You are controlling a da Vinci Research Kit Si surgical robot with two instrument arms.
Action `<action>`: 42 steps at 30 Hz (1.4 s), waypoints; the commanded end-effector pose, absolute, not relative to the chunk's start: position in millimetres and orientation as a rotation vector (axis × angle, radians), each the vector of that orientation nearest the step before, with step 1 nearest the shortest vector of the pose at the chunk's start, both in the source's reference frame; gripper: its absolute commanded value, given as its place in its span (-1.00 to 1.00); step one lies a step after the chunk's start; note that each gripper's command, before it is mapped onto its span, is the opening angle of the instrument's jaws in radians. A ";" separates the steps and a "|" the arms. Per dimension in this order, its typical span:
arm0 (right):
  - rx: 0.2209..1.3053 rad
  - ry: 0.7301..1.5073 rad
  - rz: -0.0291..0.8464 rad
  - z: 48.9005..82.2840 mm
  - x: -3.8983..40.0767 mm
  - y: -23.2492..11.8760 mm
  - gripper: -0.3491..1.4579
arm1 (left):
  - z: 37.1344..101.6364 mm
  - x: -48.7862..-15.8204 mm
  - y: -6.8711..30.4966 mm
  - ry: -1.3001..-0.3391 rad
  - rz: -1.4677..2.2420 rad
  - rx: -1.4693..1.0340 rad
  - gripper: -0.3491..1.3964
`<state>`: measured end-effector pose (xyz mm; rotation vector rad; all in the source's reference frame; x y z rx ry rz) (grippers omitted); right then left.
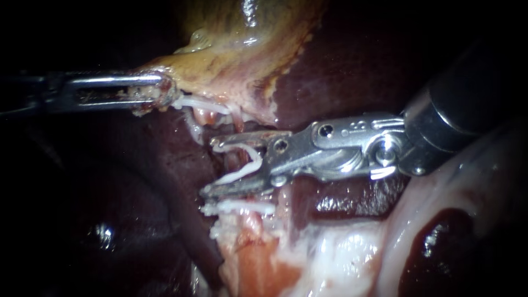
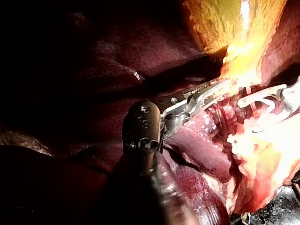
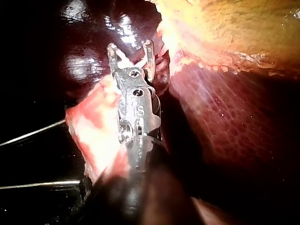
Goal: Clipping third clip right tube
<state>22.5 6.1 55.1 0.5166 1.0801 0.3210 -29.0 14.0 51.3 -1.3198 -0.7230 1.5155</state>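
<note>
- Endoscope view: right instrument (image 1: 210,166) with claw spread wide, yet grasping an open clip (image 1: 256,159) from both sides, loaded for closing.
- Set astride the tube (image 1: 236,162), the task's thing, lying across the gap between the claw's two halves; cannot tell whether the left or the right tube.
- One placed clip (image 1: 206,103) beyond the claw's upper half, a second placed clip (image 1: 245,208) just under its lower half; hence, seemingly, the aim at the bare stretch between.
- Left instrument (image 1: 165,91) well apart from that claw, its own claw clenched on the edge of the gallbladder (image 1: 231,49); judged a pull for tension, baring the tube.
- Left wrist view: left instrument (image 2: 213,91) clamped on the yellow gallbladder (image 2: 234,23); open clip (image 2: 255,99) just ahead of the claw.
- Right wrist view: right instrument (image 3: 130,49) with claw parted, pale clip seated within; tube mostly hidden behind the claw; liver (image 3: 225,117) beside the shaft.
</note>
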 end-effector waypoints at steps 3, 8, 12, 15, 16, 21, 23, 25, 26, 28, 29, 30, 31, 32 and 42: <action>0.518 1.084 0.321 54.8 22.4 6.1 -0.08 | 51.3 -28.9 14.0 -0.723 1.516 -1.319 -1.00; 0.525 1.097 0.320 53.9 21.3 6.1 -0.08 | 51.2 -28.7 13.9 -0.722 1.516 -1.319 -1.00; 0.539 1.107 0.333 53.1 19.9 6.5 -0.08 | 51.2 -28.4 14.0 -0.720 1.515 -1.318 -1.00; 0.548 1.107 0.337 52.7 18.8 6.8 -0.08 | 51.1 -28.1 14.0 -0.719 1.514 -1.317 -1.00; 0.549 1.107 0.337 52.6 18.4 6.9 -0.08 | 51.0 -28.1 14.1 -0.719 1.514 -1.317 -1.00; 0.565 1.103 0.352 52.1 17.1 7.4 -0.08 | 51.0 -27.9 14.1 -0.717 1.514 -1.316 -1.00; 0.569 1.102 0.358 52.2 16.9 7.5 -0.08 | 51.0 -27.9 14.1 -0.717 1.513 -1.316 -1.00; 0.568 1.102 0.358 52.5 16.9 7.5 -0.08 | 50.9 -27.9 14.1 -0.717 1.513 -1.316 -1.00; 0.570 1.100 0.363 52.6 17.0 7.5 -0.08 | 50.9 -27.9 14.1 -0.717 1.513 -1.316 -1.00; 0.571 1.098 0.368 53.0 17.2 7.4 -0.08 | 50.9 -27.9 14.1 -0.717 1.513 -1.316 -1.00; 0.570 1.098 0.368 53.1 17.3 7.4 -0.08 | 50.9 -27.9 14.1 -0.717 1.513 -1.316 -1.00; 0.573 1.096 0.374 53.2 17.4 7.4 -0.08 | 50.9 -27.9 14.1 -0.717 1.513 -1.316 -1.00; 0.572 1.096 0.374 53.4 17.6 7.4 -0.08 | 50.9 -27.9 14.1 -0.717 1.513 -1.316 -1.00; 0.574 1.094 0.380 53.6 17.7 7.5 -0.08 | 50.9 -27.9 14.1 -0.717 1.513 -1.316 -1.00; 0.566 1.093 0.402 56.3 19.6 7.4 -0.07 | 50.9 -28.0 14.1 -0.716 1.513 -1.315 -1.00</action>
